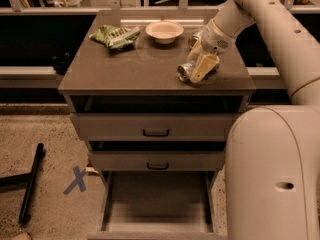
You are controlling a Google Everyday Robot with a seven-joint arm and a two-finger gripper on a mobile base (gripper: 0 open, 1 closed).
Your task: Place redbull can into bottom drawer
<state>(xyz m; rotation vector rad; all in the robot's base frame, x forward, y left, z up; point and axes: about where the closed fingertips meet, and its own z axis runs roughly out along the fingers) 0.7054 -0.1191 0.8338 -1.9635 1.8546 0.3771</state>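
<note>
The redbull can (185, 72) lies on its side on the cabinet top (130, 69), near the front right, its shiny round end facing the camera. My gripper (202, 67) is down over the can's rear part, reaching in from the right, and its cream-coloured tip overlaps the can body. The can rests on the top. The bottom drawer (157, 204) is pulled out wide below, and its flat grey floor is bare. The two upper drawers with black handles are slightly ajar.
A green snack bag (115, 35) and a white bowl (164, 31) sit at the back of the top. A silver object (194, 37) shows partly behind my wrist. My white body (272, 174) fills the lower right. A black pole (31, 181) and a blue X mark (77, 180) are on the floor at left.
</note>
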